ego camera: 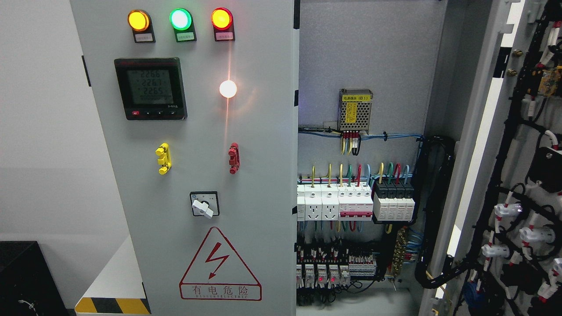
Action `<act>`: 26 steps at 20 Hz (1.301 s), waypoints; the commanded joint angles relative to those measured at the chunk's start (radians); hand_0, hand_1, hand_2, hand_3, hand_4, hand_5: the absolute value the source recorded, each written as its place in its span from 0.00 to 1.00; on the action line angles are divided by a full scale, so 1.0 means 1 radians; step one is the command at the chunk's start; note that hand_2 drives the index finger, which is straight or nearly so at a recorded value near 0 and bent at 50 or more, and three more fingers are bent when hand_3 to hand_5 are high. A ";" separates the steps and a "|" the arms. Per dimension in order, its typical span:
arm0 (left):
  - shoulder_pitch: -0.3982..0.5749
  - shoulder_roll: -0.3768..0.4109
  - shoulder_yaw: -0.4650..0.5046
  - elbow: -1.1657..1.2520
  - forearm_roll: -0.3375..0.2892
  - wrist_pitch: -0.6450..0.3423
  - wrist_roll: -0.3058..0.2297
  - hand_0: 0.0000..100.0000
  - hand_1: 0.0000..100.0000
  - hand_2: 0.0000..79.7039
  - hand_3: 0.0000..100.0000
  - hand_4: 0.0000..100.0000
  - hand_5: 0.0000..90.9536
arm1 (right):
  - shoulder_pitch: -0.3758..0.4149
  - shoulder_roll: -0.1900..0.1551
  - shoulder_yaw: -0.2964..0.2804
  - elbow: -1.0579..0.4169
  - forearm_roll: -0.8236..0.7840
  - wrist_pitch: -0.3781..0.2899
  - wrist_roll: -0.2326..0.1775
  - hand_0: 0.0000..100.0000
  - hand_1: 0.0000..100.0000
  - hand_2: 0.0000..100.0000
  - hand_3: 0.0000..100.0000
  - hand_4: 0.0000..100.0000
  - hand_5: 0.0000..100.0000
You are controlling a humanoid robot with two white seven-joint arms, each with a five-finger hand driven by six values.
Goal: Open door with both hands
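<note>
head view: right door (505,175) swung open, left door (193,175) closed.

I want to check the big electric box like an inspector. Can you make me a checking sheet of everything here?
Surface: floor ledge with yellow-black stripe at lower left.
Job's things: right door swung open; left door shut, with three lit lamps, meter, rotary switch, warning triangle.
Clutter: black box at lower left.
Hands: nothing seen.
Cables: coloured wires above breakers; black bundle to the open door.
Surroundings: pale wall on the left.
</note>
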 commanded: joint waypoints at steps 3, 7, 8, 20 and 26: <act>0.006 -0.037 0.067 0.057 -0.005 -0.025 0.053 0.00 0.00 0.00 0.00 0.00 0.00 | 0.139 -0.033 -0.001 -0.603 -0.003 0.000 -0.002 0.19 0.00 0.00 0.00 0.00 0.00; 0.006 -0.046 0.064 0.054 -0.003 -0.036 0.048 0.00 0.00 0.00 0.00 0.00 0.00 | 0.221 -0.033 0.004 -0.809 -0.003 -0.002 -0.002 0.19 0.00 0.00 0.00 0.00 0.00; 0.006 -0.047 0.063 0.052 -0.002 -0.038 0.047 0.00 0.00 0.00 0.00 0.00 0.00 | 0.231 -0.034 0.007 -0.852 -0.003 -0.002 -0.002 0.19 0.00 0.00 0.00 0.00 0.00; -0.005 -0.087 0.058 0.051 -0.002 -0.042 0.045 0.00 0.00 0.00 0.00 0.00 0.00 | 0.328 -0.101 0.027 -1.326 -0.003 -0.022 -0.002 0.19 0.00 0.00 0.00 0.00 0.00; -0.014 -0.099 0.061 0.051 0.000 -0.044 0.045 0.00 0.00 0.00 0.00 0.00 0.00 | 0.334 -0.111 0.056 -1.484 -0.003 -0.143 -0.003 0.19 0.00 0.00 0.00 0.00 0.00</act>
